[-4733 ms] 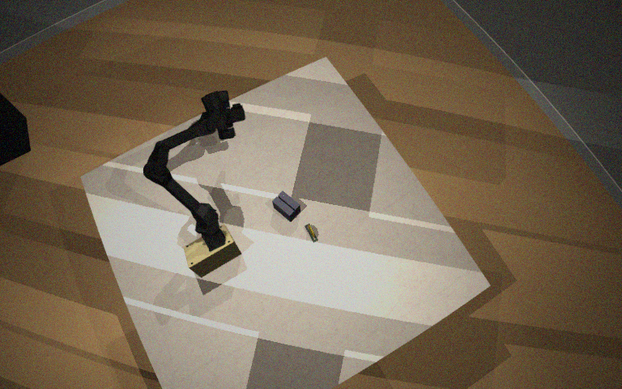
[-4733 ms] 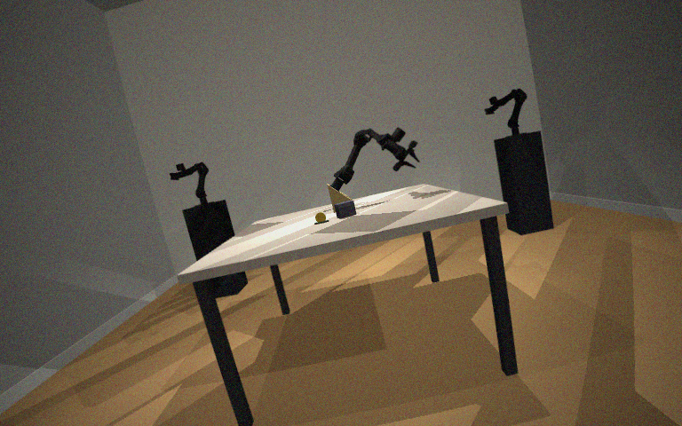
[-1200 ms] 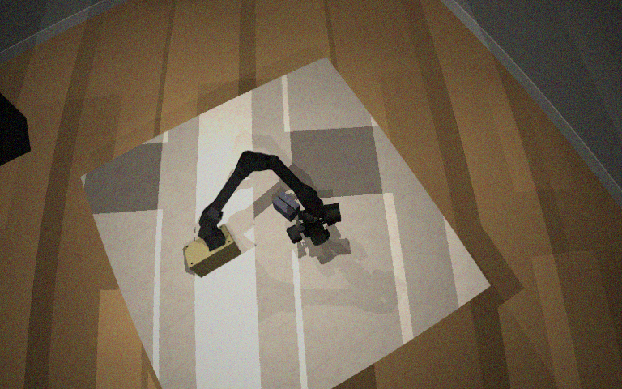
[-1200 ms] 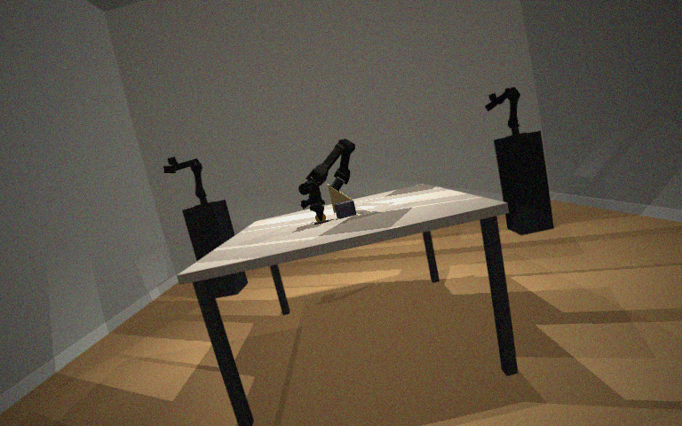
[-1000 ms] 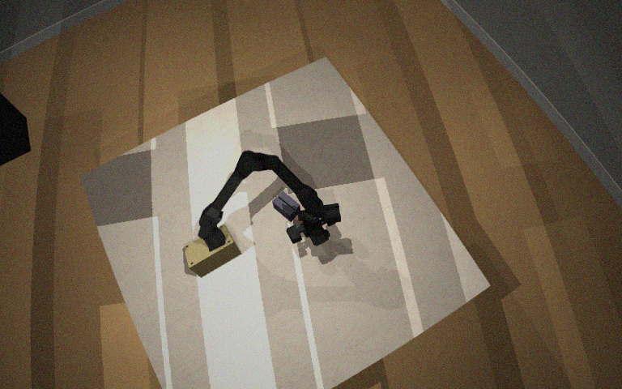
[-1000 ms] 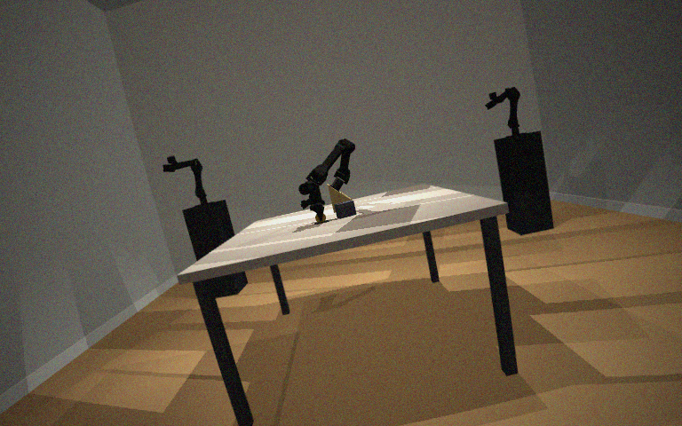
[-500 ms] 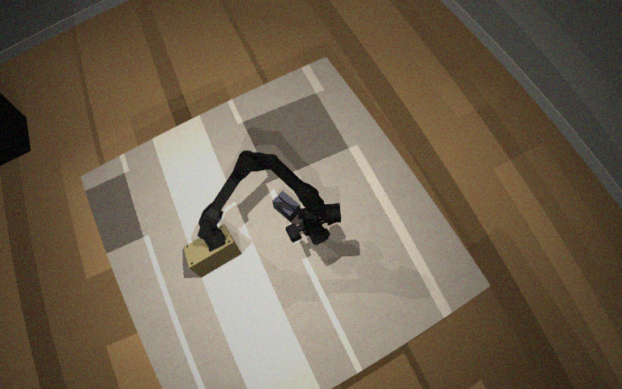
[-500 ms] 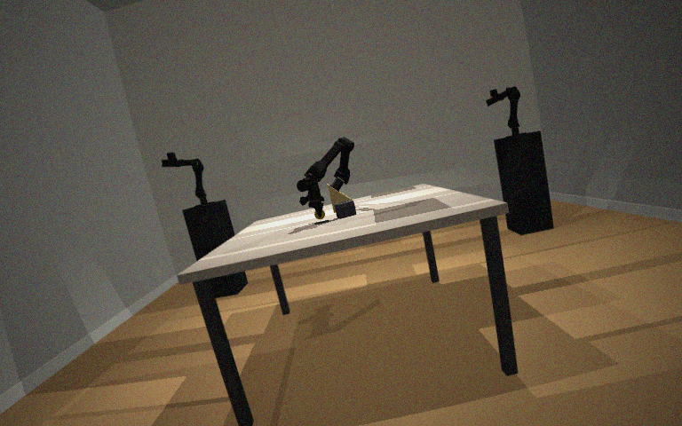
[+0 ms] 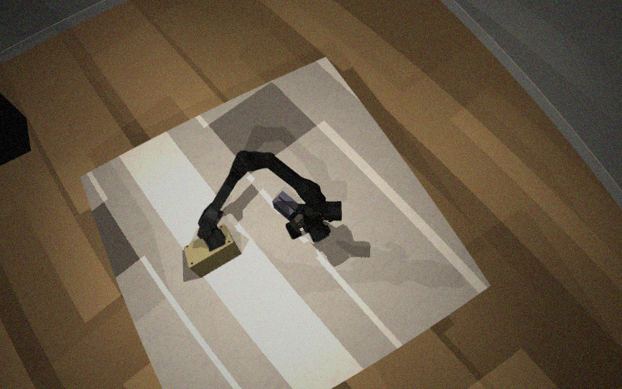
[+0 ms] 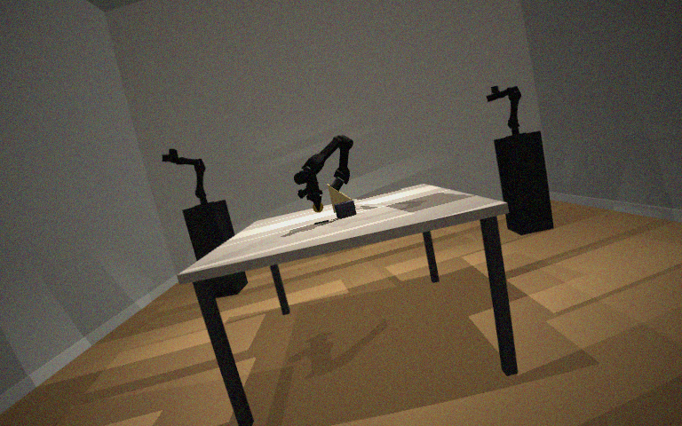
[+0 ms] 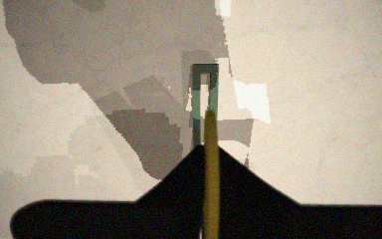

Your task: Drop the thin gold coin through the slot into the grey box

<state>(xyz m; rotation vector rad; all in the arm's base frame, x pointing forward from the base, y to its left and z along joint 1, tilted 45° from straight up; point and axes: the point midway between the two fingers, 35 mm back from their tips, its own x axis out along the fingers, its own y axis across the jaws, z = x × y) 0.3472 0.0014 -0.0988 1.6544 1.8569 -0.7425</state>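
- Top view: the arm (image 9: 263,161) (image 10: 329,150) runs out from its base, bends at the elbow, and brings its wrist over the worktop (image 9: 298,330) (image 10: 346,236) just beside the box (image 9: 282,202) (image 10: 345,209). The slot shows as a dark line across the lid. The wrist hides the coin and the holder, so this view alone cannot tell what the jaws have.
- Exterior view: the elbow stands high, the forearm slopes down, and the jaws point down at the worktop. The coin (image 10: 314,207) (image 11: 212,179) is at their tips, upright, raised above the holder (image 10: 321,222) (image 11: 205,69) and apart from it. The box stands near, still without the coin.
- Wrist view: the jaws are closed together, pinching the coin, which shows edge-on between them. The holder's groove lies below with nothing in it. The step in hand looks like the lift, with the drop not yet done. Next, I judge, the arm should rise enough to pass the lid, carry the coin over the box, turn its edge in line with the slot, then lower and let go.
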